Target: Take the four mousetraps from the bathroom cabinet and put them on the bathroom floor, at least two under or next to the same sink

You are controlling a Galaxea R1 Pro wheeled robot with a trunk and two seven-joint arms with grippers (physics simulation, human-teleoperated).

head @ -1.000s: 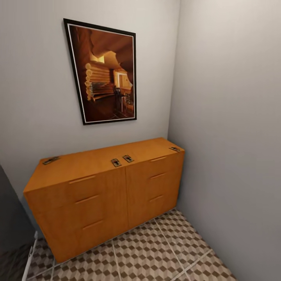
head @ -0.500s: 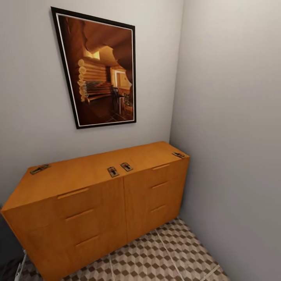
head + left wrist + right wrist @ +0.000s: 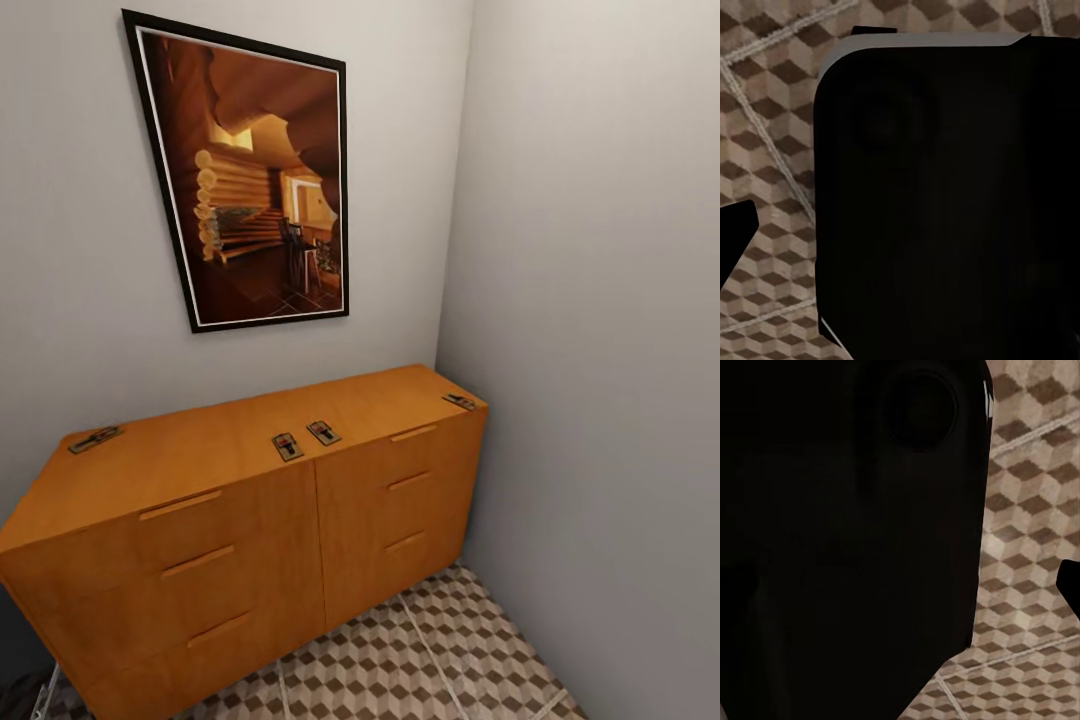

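Observation:
The orange-brown cabinet (image 3: 240,530) stands against the back wall, in the corner. Four mousetraps lie flat on its top. One mousetrap (image 3: 95,439) is at the far left end, two more (image 3: 287,446) (image 3: 323,432) sit side by side near the middle front edge, and another (image 3: 460,402) is at the right end. The cube-patterned bathroom floor (image 3: 400,660) shows in front of the cabinet and in both wrist views (image 3: 772,120) (image 3: 1027,532). The sink is out of view. A black tip (image 3: 735,232) juts in at one edge of the left wrist view, and another black tip (image 3: 1071,581) in the right wrist view; I cannot tell what they are.
A framed picture (image 3: 255,185) of a log interior hangs above the cabinet. A grey side wall (image 3: 600,350) closes the right side next to the cabinet. A large black robot part (image 3: 945,202) (image 3: 847,525) blocks much of each wrist view.
The camera has come closer to the cabinet, so it and the picture look larger and sit further left. The mousetraps have not moved on the top.

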